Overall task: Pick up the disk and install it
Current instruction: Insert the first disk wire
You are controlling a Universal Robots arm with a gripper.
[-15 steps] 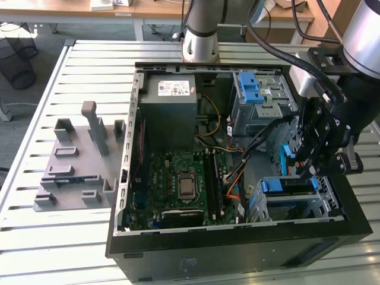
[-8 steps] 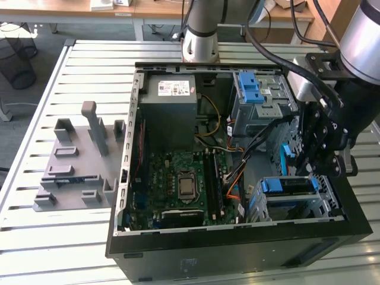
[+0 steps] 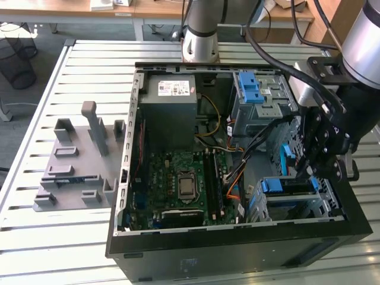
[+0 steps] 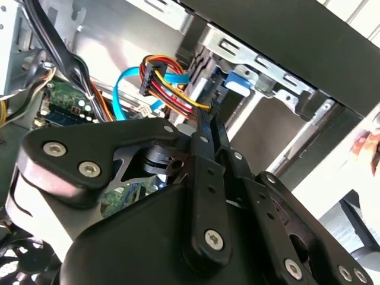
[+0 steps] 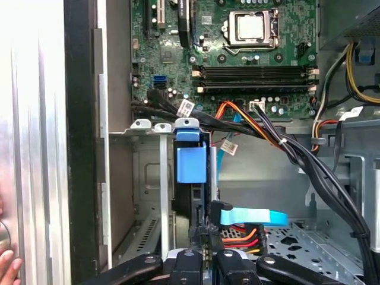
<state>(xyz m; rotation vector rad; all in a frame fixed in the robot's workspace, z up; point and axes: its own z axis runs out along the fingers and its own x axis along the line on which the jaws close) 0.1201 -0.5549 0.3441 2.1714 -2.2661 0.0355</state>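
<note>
The gripper (image 3: 309, 169) is lowered into the open computer case (image 3: 178, 249) at the exterior view's right, fingers closed together beside the disk (image 5: 191, 163) in its drive bay (image 5: 142, 196).

A pale grey slatted metal worktable (image 3: 71, 249) is filling most of the exterior view, its long parallel ribs catching bright, even light. On the exterior view's left, a grey plastic fixture block with upright posts and slots (image 3: 80, 160) is resting on the slats. Beyond the far edge of the worktable, light wooden desks with white legs (image 3: 65, 10) are standing along the back of the room. A black wire-mesh waste basket (image 3: 16, 62) is sitting on the grey floor (image 3: 15, 119) at the exterior view's upper left, beside the worktable's corner.
</note>
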